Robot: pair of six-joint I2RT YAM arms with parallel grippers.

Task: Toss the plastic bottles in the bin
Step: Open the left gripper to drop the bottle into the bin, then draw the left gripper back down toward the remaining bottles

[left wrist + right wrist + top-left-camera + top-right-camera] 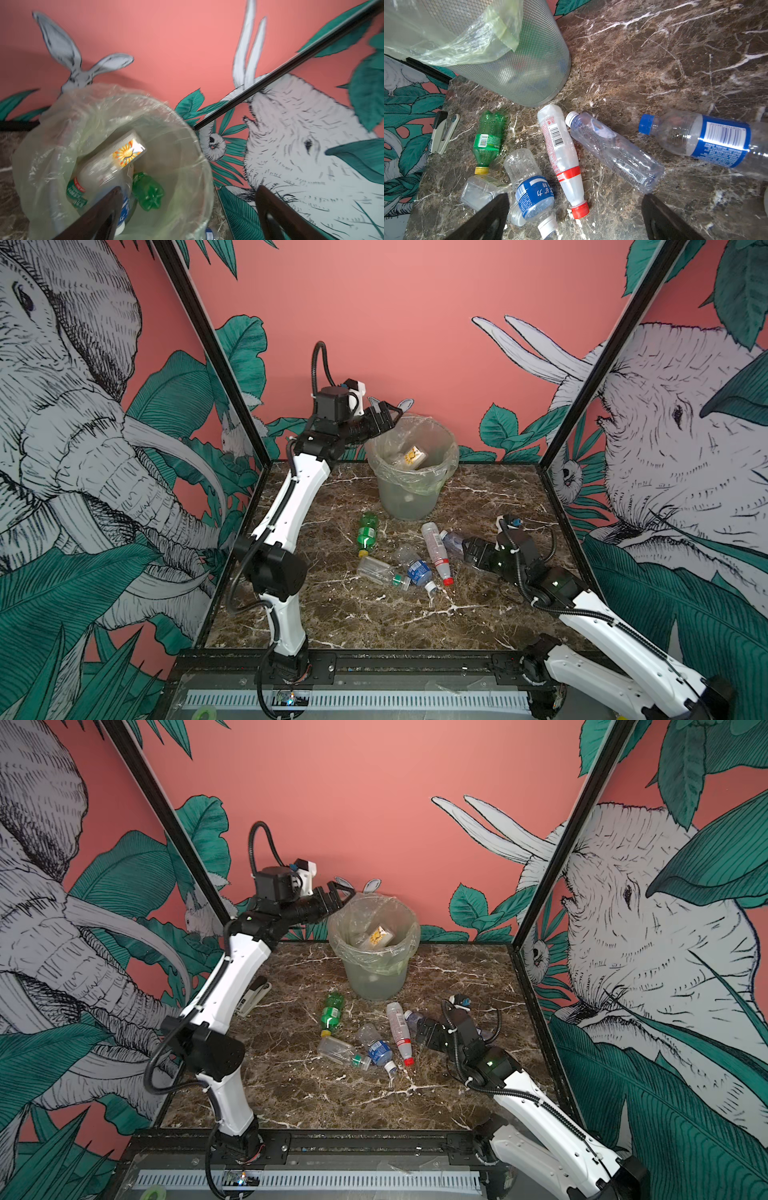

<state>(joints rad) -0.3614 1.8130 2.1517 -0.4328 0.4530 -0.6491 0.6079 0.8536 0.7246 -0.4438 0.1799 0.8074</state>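
The round translucent grey-green bin [409, 497] stands at the back middle of the brown marble counter [353, 626] with crumpled plastic bottles [97, 172] inside, loose clear and green plastic bottles [417, 570] lie clustered just before it, and a white-and-black stapler [251, 996] lies to their left.

The left arm [291, 497] and the right arm [602, 639] are built alike: glossy white, smoothly rounded link shells between bulky matte-black joint housings. A black ribbed cable conduit [316, 364] runs along each arm, strapped on with thin white cable ties [515, 550]. A small green light [555, 583] glows on a black joint of the right arm. Each wrist has a boxy black motor block and a white camera housing [356, 386] with a blue plug. The left gripper [188, 188] and right gripper [575, 196] have dark, flat, tapering fingers [488, 216]. The black base plates [328, 668] show silver screws.
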